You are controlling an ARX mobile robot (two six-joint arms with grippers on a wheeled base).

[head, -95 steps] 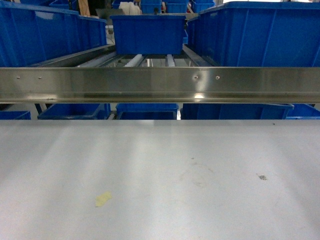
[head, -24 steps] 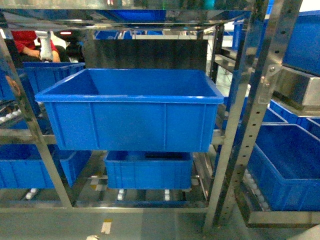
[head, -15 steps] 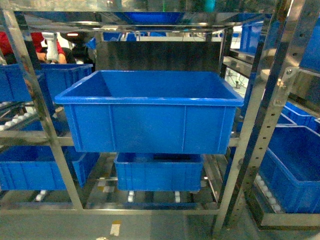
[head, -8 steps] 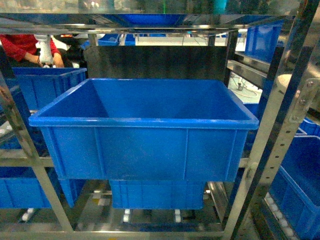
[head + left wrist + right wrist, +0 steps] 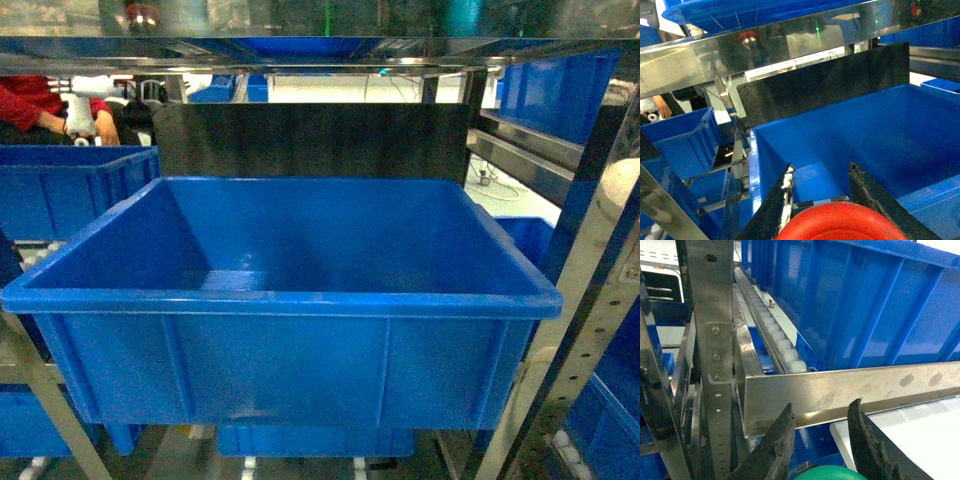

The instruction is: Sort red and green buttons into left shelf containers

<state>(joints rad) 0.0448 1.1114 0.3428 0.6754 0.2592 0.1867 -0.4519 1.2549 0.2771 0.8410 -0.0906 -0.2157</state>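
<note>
Tub (image 5: 280,360): large, blue, deep; on the steel shelf (image 5: 300,45) frame, filling the head view; interior bare as far as visible. Black panel (image 5: 310,140) stands behind it.

Left end effector (image 5: 822,187): fingers clamped on the red button (image 5: 840,227), its cap at the bottom edge of the left wrist view, poised in front of the tub.

Right end effector (image 5: 822,432): fingers gripping the green button (image 5: 832,473), cap only partly visible; facing a steel rail (image 5: 840,390) and roller track (image 5: 775,335) beside another blue bin (image 5: 865,305).

Red cap (image 5: 840,227), green cap (image 5: 832,474): edge-cropped; bodies hidden
</note>
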